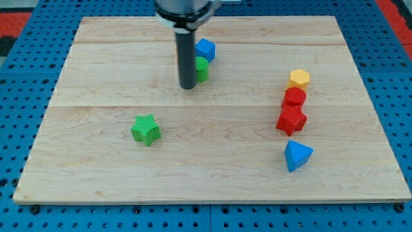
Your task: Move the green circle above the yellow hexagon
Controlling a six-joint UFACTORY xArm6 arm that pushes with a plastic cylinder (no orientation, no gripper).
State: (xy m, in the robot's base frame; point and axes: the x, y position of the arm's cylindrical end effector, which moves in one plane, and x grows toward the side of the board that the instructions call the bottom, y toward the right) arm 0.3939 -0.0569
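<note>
The green circle [201, 69] lies near the board's top middle, partly hidden behind my rod, touching a blue block [205, 49] just above it. My tip [187, 86] rests on the board at the green circle's lower left, right beside it. The yellow hexagon [299, 78] sits at the view's right, well to the right of the green circle and at the top of a column of red blocks.
A red circle [295, 98] and a red star-like block [291, 119] sit directly below the yellow hexagon. A blue triangular block [297, 155] lies lower right. A green star [146, 129] lies left of centre. The wooden board [96, 174] sits on a blue pegboard.
</note>
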